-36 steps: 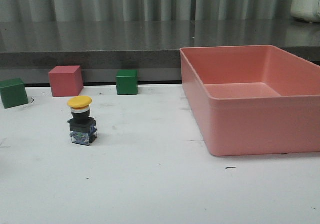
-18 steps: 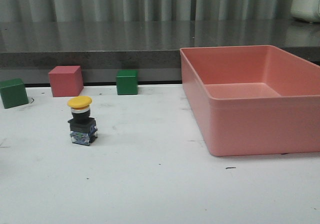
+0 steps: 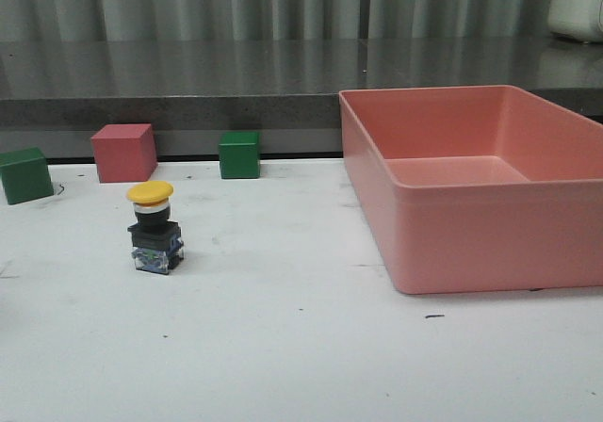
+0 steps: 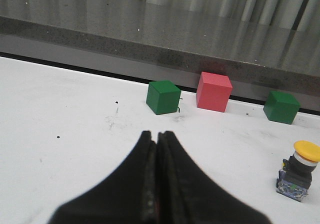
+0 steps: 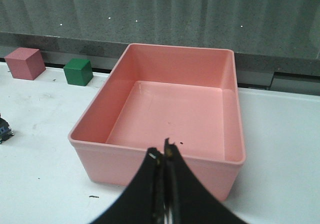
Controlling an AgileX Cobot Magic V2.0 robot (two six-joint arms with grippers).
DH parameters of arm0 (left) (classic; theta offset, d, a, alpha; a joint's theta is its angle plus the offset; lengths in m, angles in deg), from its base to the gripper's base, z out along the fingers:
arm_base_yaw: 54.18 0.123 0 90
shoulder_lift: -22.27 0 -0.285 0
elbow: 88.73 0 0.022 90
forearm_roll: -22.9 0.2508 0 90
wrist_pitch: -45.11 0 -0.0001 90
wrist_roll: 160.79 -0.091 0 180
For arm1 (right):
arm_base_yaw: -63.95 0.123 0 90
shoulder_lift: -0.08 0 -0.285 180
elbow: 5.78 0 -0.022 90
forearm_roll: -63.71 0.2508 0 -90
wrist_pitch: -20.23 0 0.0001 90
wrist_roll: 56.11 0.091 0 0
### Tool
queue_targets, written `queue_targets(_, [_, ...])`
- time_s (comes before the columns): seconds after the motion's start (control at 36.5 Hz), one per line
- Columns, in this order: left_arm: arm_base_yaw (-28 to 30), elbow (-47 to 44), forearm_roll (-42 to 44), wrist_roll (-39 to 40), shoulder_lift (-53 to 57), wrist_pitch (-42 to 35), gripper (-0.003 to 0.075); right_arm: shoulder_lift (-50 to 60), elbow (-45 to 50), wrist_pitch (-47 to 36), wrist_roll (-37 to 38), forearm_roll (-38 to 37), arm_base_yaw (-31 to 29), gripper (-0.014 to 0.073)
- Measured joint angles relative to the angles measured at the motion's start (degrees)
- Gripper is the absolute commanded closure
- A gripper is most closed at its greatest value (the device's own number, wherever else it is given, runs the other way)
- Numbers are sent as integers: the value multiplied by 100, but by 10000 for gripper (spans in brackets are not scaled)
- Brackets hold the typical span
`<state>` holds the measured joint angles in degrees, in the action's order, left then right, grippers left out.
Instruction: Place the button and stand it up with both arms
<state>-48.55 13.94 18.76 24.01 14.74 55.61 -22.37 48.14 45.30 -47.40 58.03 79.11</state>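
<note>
Front view: the button (image 3: 154, 229) stands upright on the white bench (image 3: 283, 347), yellow cap on top, black body, clear bluish base block touching the surface. It sits at about 9 o'clock from the frame centre. Behind it, along the far edge of the bench, a row of three cubes: a green cube (image 3: 25, 175) at 10 o'clock, a pink cube (image 3: 123, 153) just right of that, and a second green cube (image 3: 239, 154) toward 11 o'clock. All three are apart from the button and from each other. A pink bin (image 3: 480, 182) fills the 3 o'clock side, well apart from the button; its interior shows nothing inside. No arm appears in this view.

Left wrist view: the left pincer (image 4: 157, 143) is clenched, its two dark prongs pressed together with nothing between them, above bare bench. The button stands upright at 4 o'clock of the frame, near the edge, well apart from the pincer tips. The three cubes line up against the dark ledge (image 4: 125, 39): green at 12 o'clock, pink just beside it at 1 o'clock, green again at 2 o'clock.

Right wrist view: the right pincer (image 5: 163, 156) is also clenched and grasps nothing; its tips sit over the near wall of the pink bin. A sliver of the button's base shows at the 9 o'clock frame edge. The pink cube and one green cube lie at 10 o'clock.
</note>
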Motion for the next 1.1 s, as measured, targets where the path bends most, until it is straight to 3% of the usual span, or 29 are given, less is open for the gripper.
queue_targets(0.36, [0,0,0,0,0,0,740,111,259,-301,-166,107,-124,661])
queue_targets(0.71, [0,0,0,0,0,0,740,1097,1992,-1589,-528,653,-1133,661])
queue_targets(0.85, [0,0,0,0,0,0,740,1446,2452,-1596,-541,817,-1328,661])
queue_targets(1.1, [0,0,0,0,0,0,740,1521,2480,-1127,-541,857,-1387,661])
